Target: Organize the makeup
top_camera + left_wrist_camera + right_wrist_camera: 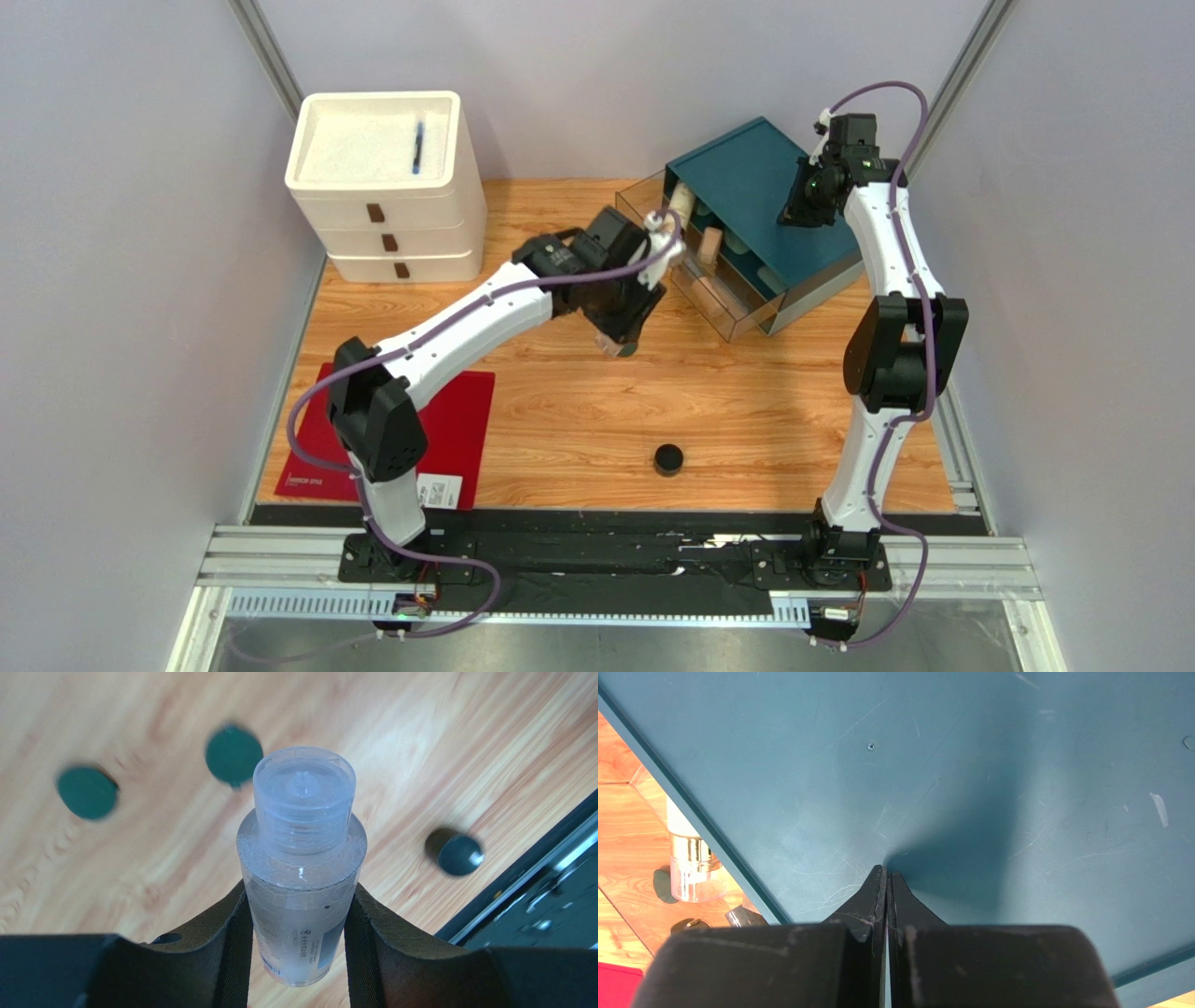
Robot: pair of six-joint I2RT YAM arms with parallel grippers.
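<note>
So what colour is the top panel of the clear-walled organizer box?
Dark teal; the top panel shows best in right wrist view.

Honestly, you're not getting any legible text out of these views. The clear bottle (302,882) is carrying a small label (303,946) low on its front in the left wrist view. There's a line of tiny dark print running lengthwise next to a blue patch, but it's blurring out too much for you to be making out a single character. In the top view, the red mat (456,420) is showing a short strip of white print (312,485) along its near left corner and a white sticker (439,492) at its near right corner — both are coming through far too small to read, so you're not picking up any brand, number or sign.
</note>
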